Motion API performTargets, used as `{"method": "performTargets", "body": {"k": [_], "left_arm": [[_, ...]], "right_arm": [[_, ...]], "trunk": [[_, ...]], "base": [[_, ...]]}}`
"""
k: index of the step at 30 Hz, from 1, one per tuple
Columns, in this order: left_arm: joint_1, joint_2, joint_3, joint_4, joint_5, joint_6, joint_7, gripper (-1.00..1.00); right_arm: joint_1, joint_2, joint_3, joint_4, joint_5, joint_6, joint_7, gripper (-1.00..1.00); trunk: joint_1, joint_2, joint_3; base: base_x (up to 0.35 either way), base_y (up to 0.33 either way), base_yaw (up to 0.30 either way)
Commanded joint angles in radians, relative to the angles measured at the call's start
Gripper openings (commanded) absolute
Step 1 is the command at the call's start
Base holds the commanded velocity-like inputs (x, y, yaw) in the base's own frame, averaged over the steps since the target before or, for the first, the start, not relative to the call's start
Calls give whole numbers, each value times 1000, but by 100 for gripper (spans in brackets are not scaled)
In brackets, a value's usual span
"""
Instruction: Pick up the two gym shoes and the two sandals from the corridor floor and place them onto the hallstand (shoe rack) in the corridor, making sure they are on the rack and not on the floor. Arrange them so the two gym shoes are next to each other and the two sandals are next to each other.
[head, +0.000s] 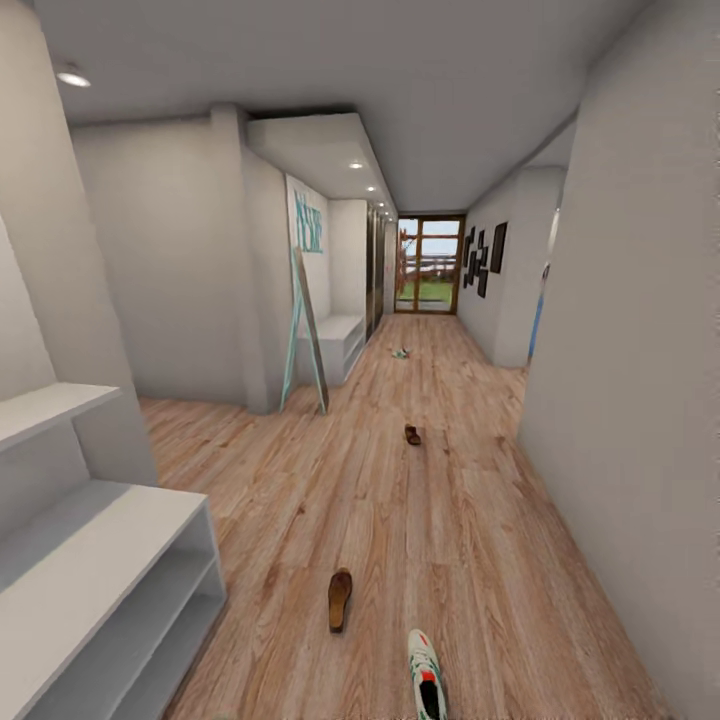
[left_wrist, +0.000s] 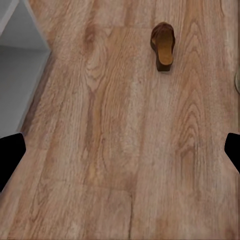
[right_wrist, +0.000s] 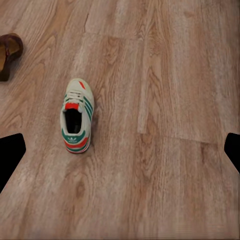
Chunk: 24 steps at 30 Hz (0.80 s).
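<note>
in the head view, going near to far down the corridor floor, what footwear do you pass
gym shoe → near sandal → far sandal → second gym shoe, small and far off by the white bench

Readable markings in the corridor

The gym shoe (right_wrist: 76, 115) on the floor carries a small white trefoil-like logo on its green heel tab, with lettering under it too small to read. Far down the corridor, a white wall panel (head: 309, 222) bears large teal letters, seen at a slant and not legible.
</note>
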Motion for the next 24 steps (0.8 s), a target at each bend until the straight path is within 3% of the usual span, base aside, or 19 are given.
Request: {"method": "performTargets", "body": {"k": [1,6,14,15,24], "left_arm": [[-1,0,-1,0,0,-3,-2,100],[-1,0,-3,-4,0,-3,-1,100],[-14,-12,-9,-17,1,0,-2,100],[-36,-27,-20,-20,0,3,-2,100],[-161,-38,-36,-20,0,15,-1,100]], "right_arm": [[-1,0,-5,1,-1,-3,0,100],[-1,0,-55,0,-1,-3,0,100],[-1,0,-70,1,-1,-3,3,100],[-1,0,-72,-2,-1,-3,2,100],[-1,1,-73,-16,0,-3,0,100]], "trunk": [[0,-1,-3],[0,-1,-10],[0,-1,-23],[0,-1,-24],[0,-1,-34]], "base": [[0,0,-133],[0,0,-114],[0,0,-99],[0,0,-87],[0,0,-47]]}}
